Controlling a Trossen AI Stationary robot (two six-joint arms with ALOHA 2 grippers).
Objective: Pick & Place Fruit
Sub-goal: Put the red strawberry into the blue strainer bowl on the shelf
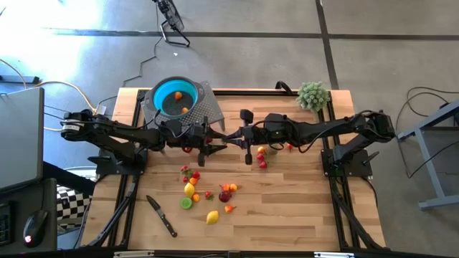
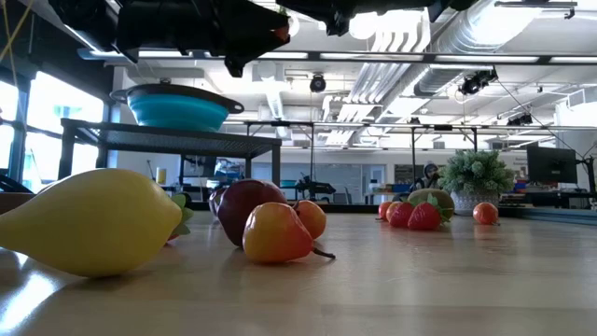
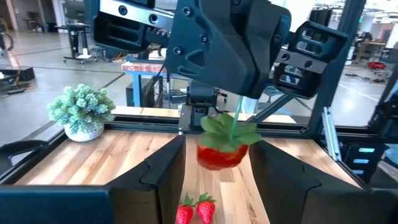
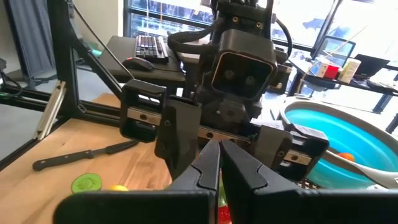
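Note:
A red strawberry (image 3: 221, 155) with green leaves hangs in the air over the middle of the table. My right gripper (image 4: 219, 152) reaches in from the right and is shut above it. My left gripper (image 3: 217, 171) comes level from the left and is open, one finger on each side of the strawberry; whether either finger touches it I cannot tell. In the high view the two grippers meet tip to tip, left (image 1: 217, 140) against right (image 1: 232, 136). The teal bowl (image 1: 174, 97) stands on a grey rack at the far left, with two orange fruits (image 1: 185, 110) inside. My right gripper pinches the strawberry's thin green stem (image 3: 237, 115) between its shut fingertips. The fingers come level from the table's right side. The strawberry hangs below them, leaves up, clear of the table.
Several loose fruits (image 1: 208, 193) lie on the wood near the middle, with two strawberries (image 1: 262, 159) right of centre and a lemon (image 1: 212, 216) nearer the front. A black-handled knife (image 1: 161, 215) lies front left. A fuzzy plant ball (image 1: 313, 94) stands far right.

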